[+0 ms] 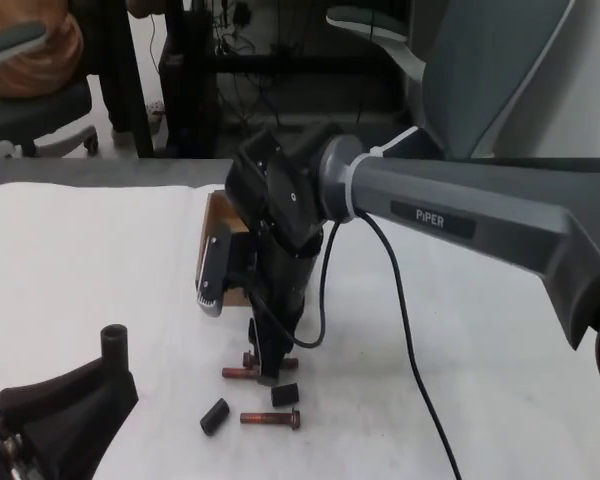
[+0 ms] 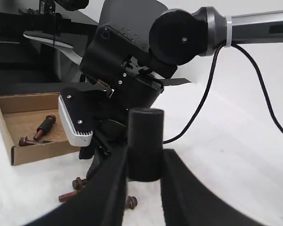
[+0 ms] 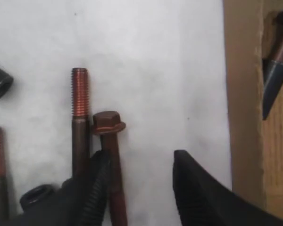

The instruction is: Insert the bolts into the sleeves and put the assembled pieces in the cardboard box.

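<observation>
Three loose bolts lie on the white, cloth-covered tabletop (image 1: 80, 270), midway along and toward its near edge. They are copper-brown metal with hexagonal flanged heads, smooth shanks and threaded tips. Two lie side by side, pointing opposite ways: the first bolt (image 3: 79, 117) and the second bolt (image 3: 108, 125). The third bolt (image 1: 270, 418) lies nearer the edge.

There are three sleeves, short dull-black hollow cylinders. One loose sleeve (image 1: 214, 416) lies beside the third bolt, and another loose sleeve (image 1: 285, 394) lies between that bolt and the pair. The held sleeve (image 2: 145, 132) stands upright, clamped in the left tool (image 2: 145, 155) over the near left corner.

The right tool (image 3: 141, 160) is low over the pair, its two black fingers apart, with the second bolt just beside the ribbed face of one finger.

One shallow brown cardboard box (image 2: 19, 157), open-topped, sits toward the far edge. It holds two assembled pieces, one piece (image 2: 45, 126) and a second piece (image 2: 30, 140).
</observation>
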Robot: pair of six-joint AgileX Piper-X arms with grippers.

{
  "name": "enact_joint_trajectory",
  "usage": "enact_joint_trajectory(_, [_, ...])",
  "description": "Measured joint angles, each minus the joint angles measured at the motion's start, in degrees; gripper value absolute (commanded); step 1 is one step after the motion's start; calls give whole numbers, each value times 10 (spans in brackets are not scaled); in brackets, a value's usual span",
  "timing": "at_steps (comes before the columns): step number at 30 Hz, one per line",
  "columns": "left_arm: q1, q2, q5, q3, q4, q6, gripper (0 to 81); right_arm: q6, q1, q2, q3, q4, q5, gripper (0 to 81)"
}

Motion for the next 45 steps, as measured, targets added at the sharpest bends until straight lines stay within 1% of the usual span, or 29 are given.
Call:
enact_joint_trajectory(5, [0, 0, 0, 0, 0, 3, 18, 4, 5, 0, 0, 2, -1, 407])
enact_joint_trajectory(13, [0, 0, 0, 0, 0, 4, 18, 11, 19, 6, 0, -6, -28, 407])
enact_joint_trajectory(22, [0, 0, 0, 0, 0, 4, 18, 13, 22, 27, 0, -8, -11, 407])
enact_joint_trajectory(28, [0, 0, 0, 0, 0, 4, 18, 10, 22, 33, -25, 55, -4, 407])
enact_joint_trajectory(32, [0, 0, 0, 0, 0, 4, 18, 10, 22, 39, -43, 74, 0, 407])
enact_joint_trajectory(45, [0, 0, 0, 0, 0, 5, 18, 10, 22, 40, -59, 50, 1, 407])
